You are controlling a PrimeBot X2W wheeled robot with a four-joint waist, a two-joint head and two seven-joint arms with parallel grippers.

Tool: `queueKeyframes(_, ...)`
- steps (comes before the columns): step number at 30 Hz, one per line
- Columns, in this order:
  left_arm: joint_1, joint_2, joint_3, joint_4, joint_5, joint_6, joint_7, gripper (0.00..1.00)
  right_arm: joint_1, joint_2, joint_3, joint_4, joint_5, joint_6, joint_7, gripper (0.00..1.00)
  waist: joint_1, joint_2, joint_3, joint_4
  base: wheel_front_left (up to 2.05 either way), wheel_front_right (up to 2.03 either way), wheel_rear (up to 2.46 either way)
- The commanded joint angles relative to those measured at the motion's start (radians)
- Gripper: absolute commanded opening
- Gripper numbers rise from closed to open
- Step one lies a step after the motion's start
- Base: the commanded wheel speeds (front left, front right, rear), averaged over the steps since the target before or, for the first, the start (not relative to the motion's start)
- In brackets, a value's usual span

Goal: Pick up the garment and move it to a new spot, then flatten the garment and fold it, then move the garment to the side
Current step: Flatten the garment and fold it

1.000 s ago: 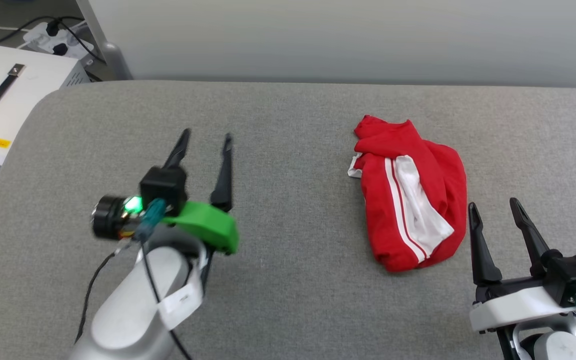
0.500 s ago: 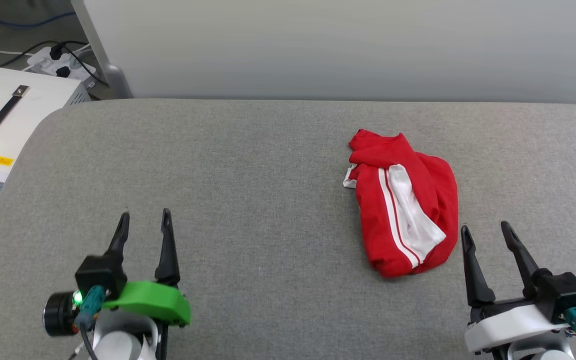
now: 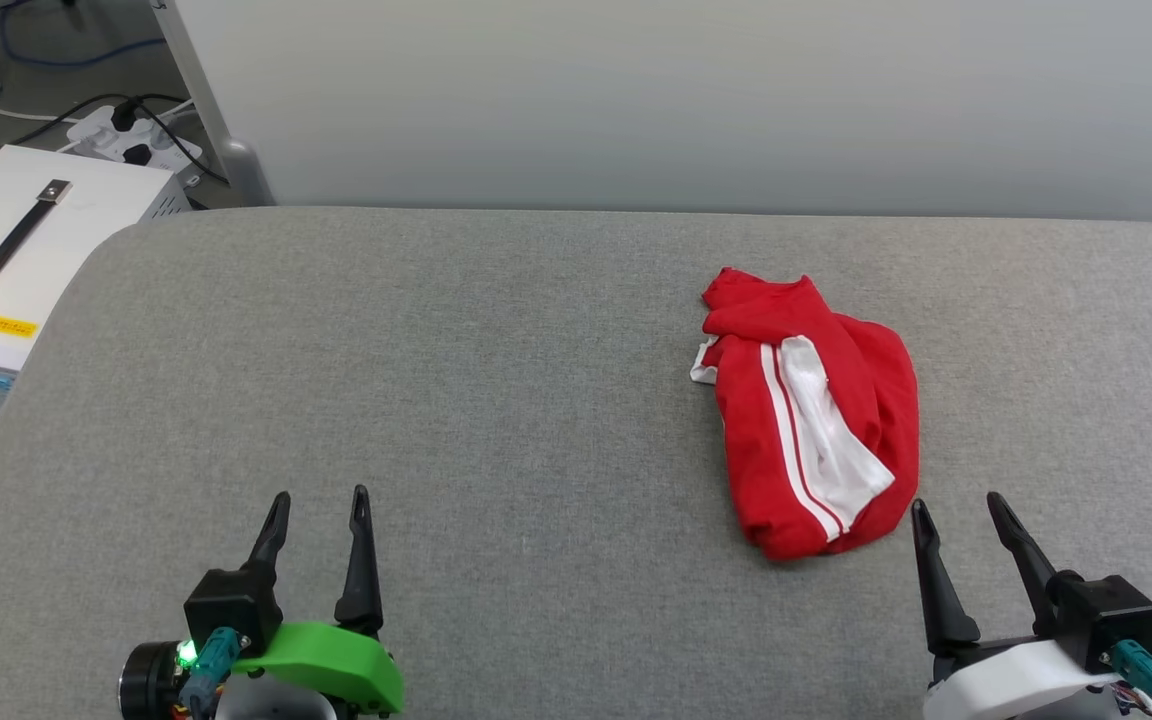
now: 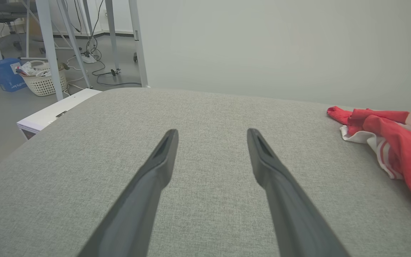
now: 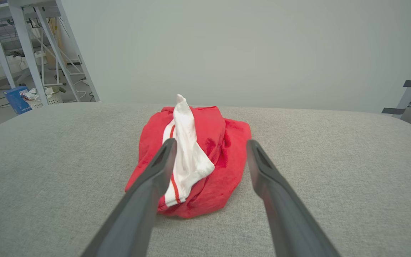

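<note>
Head view: the garment (image 3: 811,420) lies crumpled, red with white striped panel; left claw (image 3: 321,494) and right claw (image 3: 956,501) gape empty.

Table (image 3: 536,420): covered in grey woven cloth, matt, finely grained.
Garment (image 3: 856,390): soft red cloth, matt, faintly napped; white panels are seen smoother.
Fingers (image 4: 155,171): dark plastic, smooth, low sheen.
Left gripper (image 3: 321,495): mount moulded in green plastic, slightly glossy.
Right gripper (image 3: 956,502): mount in white plastic, smooth.
Box (image 3: 96,205): white casing, matt; black strap is fixed by metal ends.
Basket (image 4: 46,82): white plastic weave.
Wall (image 3: 636,100): pale, smooth, matt.
</note>
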Motion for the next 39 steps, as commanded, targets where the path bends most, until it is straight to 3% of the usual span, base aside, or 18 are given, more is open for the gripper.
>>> queueKeyframes(1, 0.011, -0.009, 0.008, 0.007, 0.014, -0.008, -0.006, 1.00, 0.014, -0.001, 0.000, 0.006, 0.009, -0.001, -0.005, 1.00, 0.0000, 0.0000, -0.001, 0.001, 0.00, 0.00, 0.00)
queueKeyframes(17, 0.006, -0.047, 0.063, 0.036, 0.078, -0.050, -0.006, 1.00, -0.065, -0.018, -0.028, -0.027, -0.021, -0.001, -0.005, 1.00, 0.0000, 0.0000, 0.004, 0.002, 0.00, 0.00, 0.00)
queueKeyframes(23, -0.025, -0.053, 0.068, 0.031, 0.090, -0.058, -0.006, 1.00, -0.256, -0.137, -0.046, -0.065, 0.002, -0.001, -0.005, 1.00, 0.0000, 0.0000, 0.042, 0.003, 0.00, 0.00, 0.00)
queueKeyframes(28, -0.059, -0.055, 0.063, 0.024, 0.095, -0.063, -0.006, 1.00, -0.456, -0.301, 0.042, 0.064, 0.060, -0.001, 0.002, 1.00, 0.0000, 0.0000, 0.090, 0.008, 0.00, 0.00, 0.00)
queueKeyframes(31, -0.078, -0.056, 0.058, 0.019, 0.096, -0.064, -0.006, 1.00, -0.576, -0.405, 0.161, 0.146, 0.131, -0.001, 0.122, 1.00, 0.0000, 0.0000, 0.120, 0.017, 0.00, 0.00, 0.00)
queueKeyframes(39, -0.146, -0.057, 0.026, -0.013, 0.076, -0.051, -0.006, 1.00, -0.833, -0.646, 0.512, 0.199, 0.469, -0.001, 0.623, 1.00, 0.0000, 0.0000, 0.231, 0.063, 0.00, 0.00, 0.00)
